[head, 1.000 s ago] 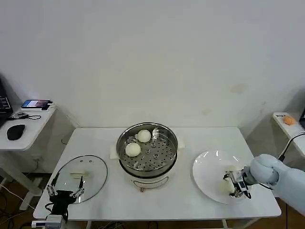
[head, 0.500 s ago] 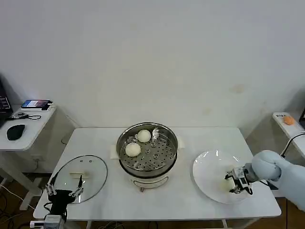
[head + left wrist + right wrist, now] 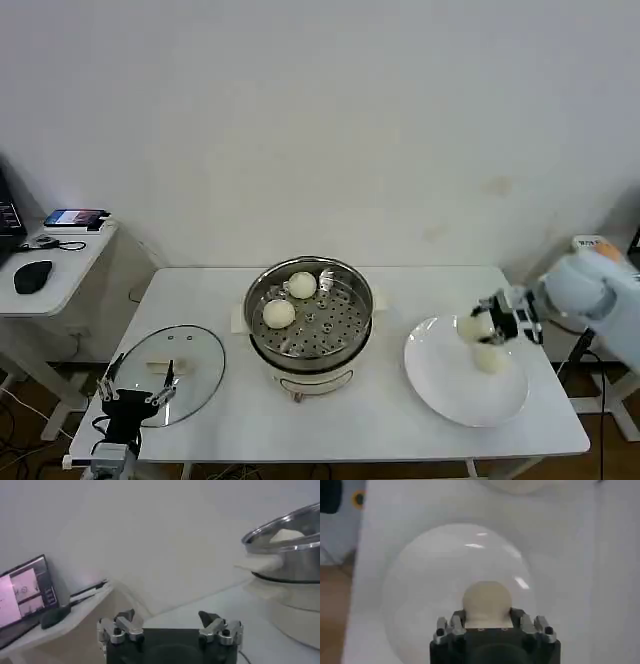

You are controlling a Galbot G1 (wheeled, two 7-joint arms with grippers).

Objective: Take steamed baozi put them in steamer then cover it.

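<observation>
- Our left tool hangs at the table's front-left edge, fingers spread, just beside the cover, which lies flat on the table.
- The steamer stands mid-table with two baozi on its tray.
- Our right tool pinches one baozi above the white plate; another bun rests on the plate.
</observation>
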